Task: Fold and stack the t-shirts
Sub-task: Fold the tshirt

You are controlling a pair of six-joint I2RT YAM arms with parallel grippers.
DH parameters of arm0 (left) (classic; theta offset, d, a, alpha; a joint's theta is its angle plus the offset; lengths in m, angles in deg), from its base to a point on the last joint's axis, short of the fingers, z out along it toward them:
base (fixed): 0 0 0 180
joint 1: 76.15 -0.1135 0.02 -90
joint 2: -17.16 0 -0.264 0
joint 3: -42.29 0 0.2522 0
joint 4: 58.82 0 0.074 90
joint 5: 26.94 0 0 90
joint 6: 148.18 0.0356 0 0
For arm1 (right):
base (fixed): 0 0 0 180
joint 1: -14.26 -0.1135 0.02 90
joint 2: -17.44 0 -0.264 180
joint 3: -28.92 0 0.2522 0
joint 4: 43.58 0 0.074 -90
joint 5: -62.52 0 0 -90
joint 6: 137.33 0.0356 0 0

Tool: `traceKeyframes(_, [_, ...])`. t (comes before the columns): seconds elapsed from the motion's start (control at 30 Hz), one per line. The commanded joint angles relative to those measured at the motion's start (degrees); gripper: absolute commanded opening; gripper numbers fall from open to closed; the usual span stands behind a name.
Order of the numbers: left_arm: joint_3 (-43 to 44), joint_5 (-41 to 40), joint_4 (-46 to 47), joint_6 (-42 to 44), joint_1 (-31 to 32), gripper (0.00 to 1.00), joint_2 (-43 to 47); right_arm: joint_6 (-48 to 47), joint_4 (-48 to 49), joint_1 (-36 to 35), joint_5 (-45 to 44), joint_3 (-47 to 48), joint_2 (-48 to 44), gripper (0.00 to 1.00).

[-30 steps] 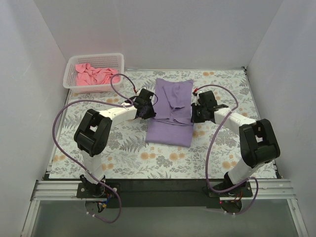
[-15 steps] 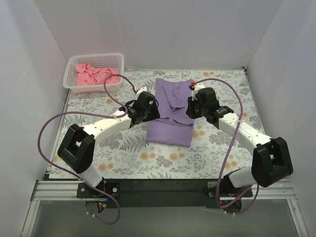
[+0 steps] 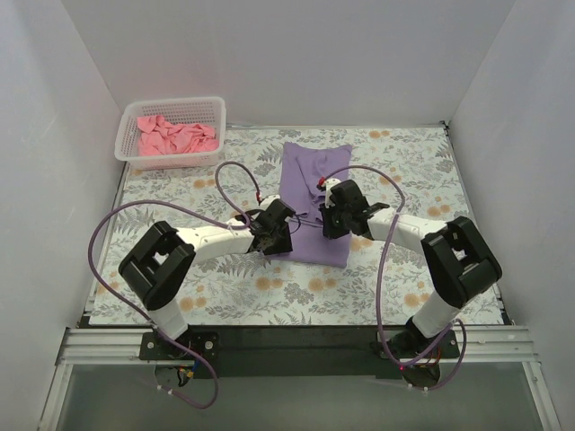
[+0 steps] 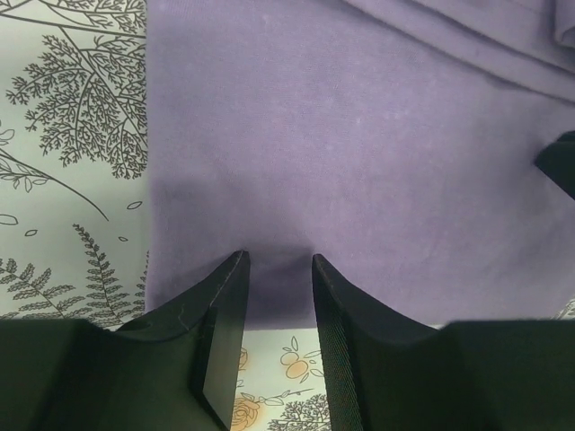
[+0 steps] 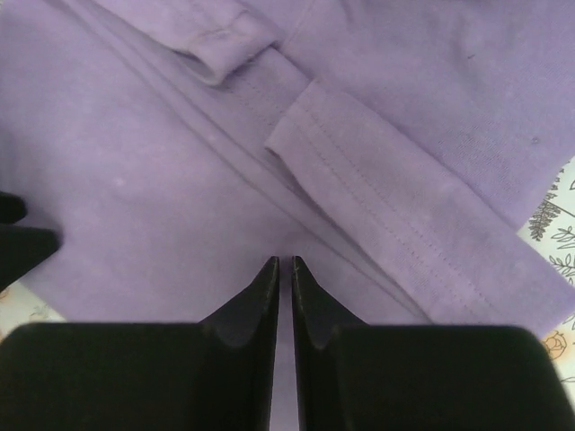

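While both arms reach in over the floral desk (image 3: 409, 274), a purple tee (image 3: 310, 169) lies partly folded into a long rectangle at the middle of the cloth, its short end toward the robot. The left end effector (image 4: 278, 262) sits at the tee's near edge, close to the near left corner, its two dark fingers (image 4: 226, 301) apart with flat purple fabric showing in the gap between them; nothing is gripped. The right end effector (image 5: 284, 263) hovers low over the middle of the tee, toward its right side, fingers drawn almost together with only a thin slit left. Whether they pinch any cloth cannot be told. Just ahead of those tips, a sleeve (image 5: 386, 211) with a double-stitched hem lies folded inward across the body of the tee, beside a long diagonal crease. Seen from above, the two end effectors stand near each other over the tee's near half. A pink tee (image 3: 175, 136) lies crumpled in a white basket (image 3: 171, 101) at the far left corner of the desk, well apart from both arms.
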Motion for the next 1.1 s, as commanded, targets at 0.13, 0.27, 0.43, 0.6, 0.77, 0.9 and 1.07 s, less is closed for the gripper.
traceKeyframes(0.13, [-4.4,0.3,-1.3,-1.5,0.2,0.33,1.8,-4.7,4.0,0.3,-9.1,6.6,7.3,0.19])
traceKeyframes(0.27, [-6.0,0.6,-1.2,-2.1,0.2,0.33,2.7,-5.5,5.1,3.1,-14.0,11.8,10.7,0.20])
traceKeyframes(0.43, [-8.0,0.9,-0.8,-3.0,0.5,0.33,4.6,-5.3,7.2,4.2,-14.8,17.2,7.9,0.23])
traceKeyframes(0.6, [-10.0,2.2,0.5,-3.9,0.5,0.33,6.5,-3.7,9.3,3.7,-0.6,12.4,2.0,0.27])
traceKeyframes(0.77, [-12.0,3.9,0.5,-6.0,0.7,0.34,11.9,1.4,11.4,3.9,5.2,0.4,-6.7,0.36])
traceKeyframes(0.9, [-15.0,3.0,0.6,-9.1,0.6,0.39,20.1,6.9,11.6,4.4,8.5,-9.4,-15.0,0.42])
traceKeyframes(1.07, [-18.8,2.2,1.6,-11.9,0.4,0.45,26.8,12.5,11.7,6.3,13.6,-20.2,-25.6,0.48])
